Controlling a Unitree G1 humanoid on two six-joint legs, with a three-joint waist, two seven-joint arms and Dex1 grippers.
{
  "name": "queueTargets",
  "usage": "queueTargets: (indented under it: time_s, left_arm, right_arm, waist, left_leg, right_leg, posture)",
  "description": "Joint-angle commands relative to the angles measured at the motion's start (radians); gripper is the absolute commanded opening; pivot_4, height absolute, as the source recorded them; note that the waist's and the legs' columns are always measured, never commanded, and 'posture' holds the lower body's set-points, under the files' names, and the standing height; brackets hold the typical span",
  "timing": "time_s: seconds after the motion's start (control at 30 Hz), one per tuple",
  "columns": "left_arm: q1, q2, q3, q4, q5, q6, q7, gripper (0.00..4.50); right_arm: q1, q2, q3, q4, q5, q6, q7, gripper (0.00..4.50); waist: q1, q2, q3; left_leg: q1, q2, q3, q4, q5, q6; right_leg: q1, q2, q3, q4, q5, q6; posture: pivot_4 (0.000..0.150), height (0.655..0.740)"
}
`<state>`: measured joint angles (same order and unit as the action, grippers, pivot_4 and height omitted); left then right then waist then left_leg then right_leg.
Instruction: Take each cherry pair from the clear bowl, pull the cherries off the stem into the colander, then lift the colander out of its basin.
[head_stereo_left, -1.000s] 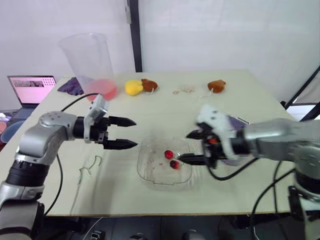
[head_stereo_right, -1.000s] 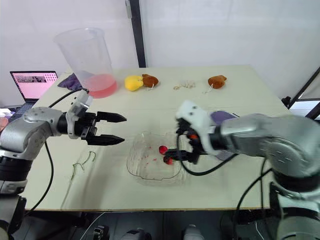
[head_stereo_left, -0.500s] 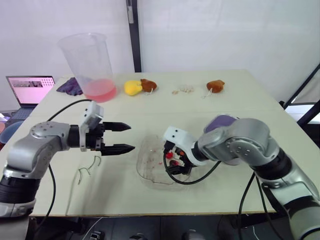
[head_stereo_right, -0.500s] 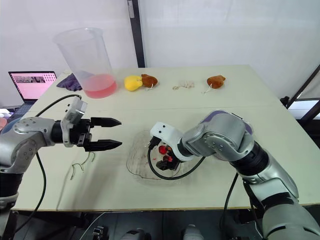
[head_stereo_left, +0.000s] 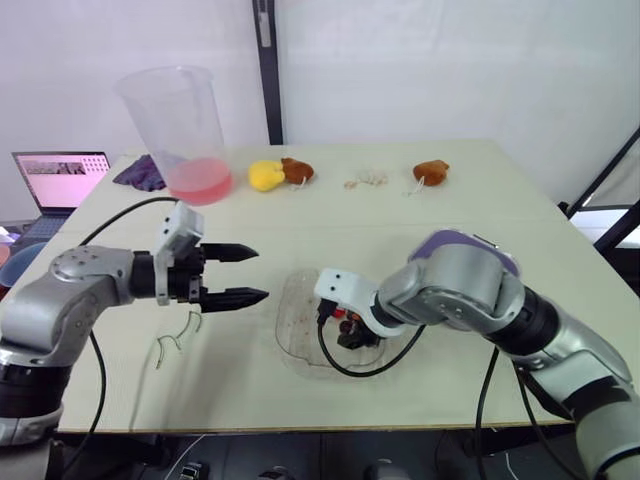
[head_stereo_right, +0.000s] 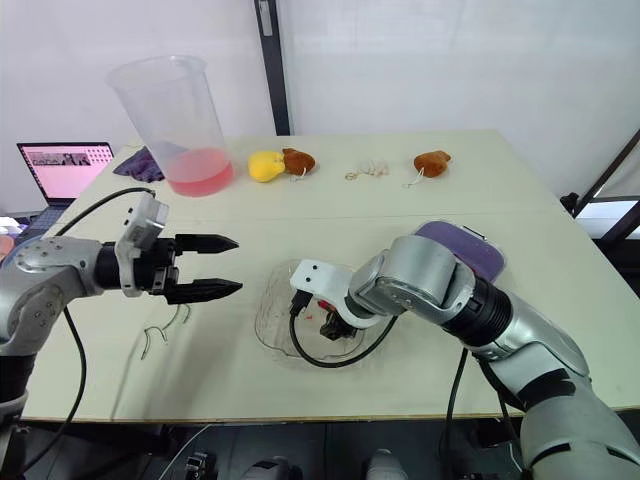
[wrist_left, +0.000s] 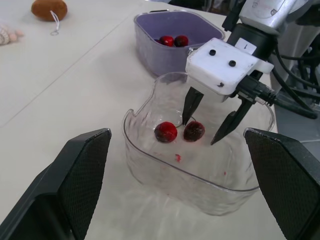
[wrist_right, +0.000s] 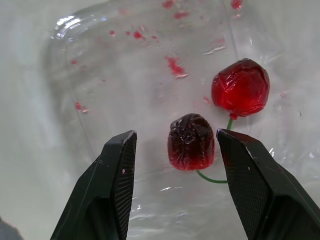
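Observation:
A clear bowl (head_stereo_left: 285, 322) sits near the table's front, with a stemmed cherry pair (wrist_left: 166, 132) lying in it. My right gripper (wrist_left: 201, 130) reaches down into the bowl, open. Its fingers (wrist_right: 117, 185) stand on either side of the darker cherry (wrist_right: 192, 142) without touching it, and the brighter cherry (wrist_right: 240, 88) lies just beyond. My left gripper (head_stereo_left: 260, 273) hovers open and empty above the table, left of the bowl. The purple colander in its basin (wrist_left: 150, 47) stands right of the bowl with two cherries (wrist_left: 172, 40) inside, largely hidden behind my right arm in the eye views.
A tall clear beaker (head_stereo_left: 185, 130) with pink liquid stands at the back left, beside a purple cloth (head_stereo_left: 140, 172). Yellow and brown toys (head_stereo_left: 267, 175) and another brown one (head_stereo_left: 432, 171) lie along the back. Loose green stems (head_stereo_left: 180, 330) lie below my left gripper. A laptop (head_stereo_left: 60, 178) sits far left.
My right gripper swung left and down from beside the bowl into it, and now straddles the darker cherry. My left gripper drew back slightly to the left.

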<state>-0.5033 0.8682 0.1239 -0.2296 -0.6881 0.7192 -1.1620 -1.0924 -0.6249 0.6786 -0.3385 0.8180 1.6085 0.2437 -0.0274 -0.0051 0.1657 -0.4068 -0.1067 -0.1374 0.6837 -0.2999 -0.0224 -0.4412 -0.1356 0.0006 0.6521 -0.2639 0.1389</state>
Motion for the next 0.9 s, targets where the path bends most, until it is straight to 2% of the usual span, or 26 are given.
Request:
queueTargets:
  time_s: [0.03,0.17,0.27,0.33,0.53,0.63,0.8,0.9]
  left_arm:
    - [-0.003,0.014,0.03,-0.05,-0.034,0.019,0.014,4.5]
    - [-0.011,0.011,0.032,-0.057,-0.044,0.031,0.028,4.5]
    - [-0.017,0.008,0.032,-0.057,-0.048,0.034,0.035,4.5]
    - [-0.014,0.008,0.031,-0.06,-0.048,0.031,0.038,4.5]
    - [0.006,0.003,0.048,-0.073,-0.065,0.031,0.057,4.5]
    - [0.019,0.003,0.054,-0.083,-0.071,0.031,0.067,4.5]
    - [0.033,0.006,0.056,-0.084,-0.075,0.025,0.079,4.5]
    - [0.032,0.008,0.052,-0.08,-0.08,0.032,0.079,4.5]
  right_arm:
    - [-0.018,0.018,0.021,0.003,-0.041,0.006,0.016,2.66]
    - [-0.019,0.025,0.036,0.01,-0.083,0.006,0.027,2.66]
    - [-0.022,0.027,0.042,0.012,-0.108,0.006,0.042,1.87]
    - [-0.033,0.024,0.056,0.008,-0.126,0.006,0.061,1.0]
    - [-0.055,0.011,0.098,-0.009,-0.173,-0.015,0.129,1.0]
    - [-0.091,-0.021,0.162,-0.032,-0.232,-0.124,0.198,1.0]
    - [-0.234,-0.167,0.385,-0.072,-0.504,-0.586,0.52,1.0]
    - [-0.246,-0.188,0.423,-0.019,-0.639,-0.841,0.69,1.0]
  waist:
    - [-0.004,0.0,0.0]
    - [-0.014,0.0,0.0]
    - [-0.017,0.0,0.0]
    - [-0.017,0.0,0.0]
    - [-0.016,0.0,0.0]
    - [-0.017,0.0,0.0]
    - [-0.015,0.0,0.0]
    - [-0.017,0.0,0.0]
  left_leg:
    - [0.0,0.0,0.0,0.0,0.0,0.0]
    - [0.0,0.0,0.0,0.0,0.0,0.0]
    - [0.0,0.0,0.0,0.0,0.0,0.0]
    - [0.0,0.0,0.0,-0.001,0.0,0.0]
    - [0.0,0.0,0.0,-0.001,0.0,0.0]
    - [0.0,0.0,0.0,-0.001,0.0,0.0]
    - [0.0,0.0,0.0,-0.001,0.0,0.0]
    - [0.0,0.0,0.001,-0.001,0.0,0.0]
  right_leg:
    - [0.0,0.0,0.0,0.0,0.0,0.0]
    - [0.0,0.0,0.0,0.0,0.0,0.0]
    - [0.0,0.0,0.0,0.001,0.0,0.0]
    - [-0.001,0.0,0.0,0.001,0.0,0.0]
    - [0.0,0.0,0.0,0.0,0.0,0.0]
    - [-0.001,0.0,0.0,0.001,0.0,0.0]
    - [-0.001,0.0,0.0,0.0,0.0,0.0]
    - [-0.002,0.0,0.0,0.001,0.0,0.0]
  posture:
    - [0.15,0.74]
    - [0.15,0.74]
    - [0.15,0.74]
    - [0.15,0.74]
    - [0.15,0.74]
    - [0.15,0.74]
    - [0.15,0.74]
    - [0.15,0.74]
